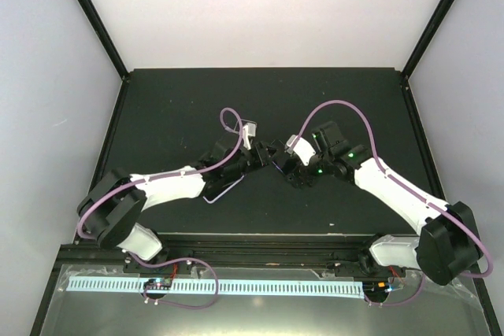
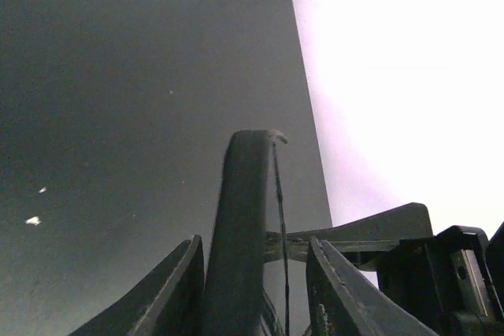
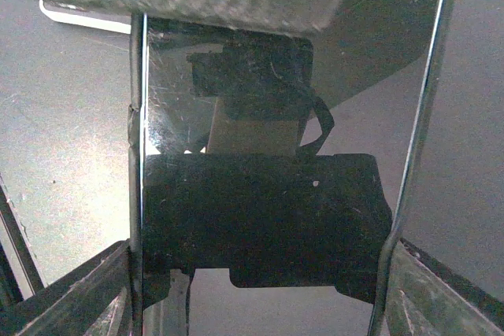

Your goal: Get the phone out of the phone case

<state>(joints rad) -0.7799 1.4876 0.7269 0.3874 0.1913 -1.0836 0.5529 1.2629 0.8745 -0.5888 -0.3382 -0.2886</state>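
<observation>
My two grippers meet at the table's middle. The left gripper is closing around a dark slab held edge-on, the phone, with a thin strip, seemingly the case's rim, beside it. The right gripper holds the same object from the other end. In the right wrist view the glossy dark phone face fills the space between the fingers. The clear case's rims run down the left and right, the right one close to the phone. A dark flat piece with a pale edge shows under my left wrist.
The black table top is walled by white panels behind and at both sides. Purple cables loop over both arms. The near table edge carries a rail with a white strip.
</observation>
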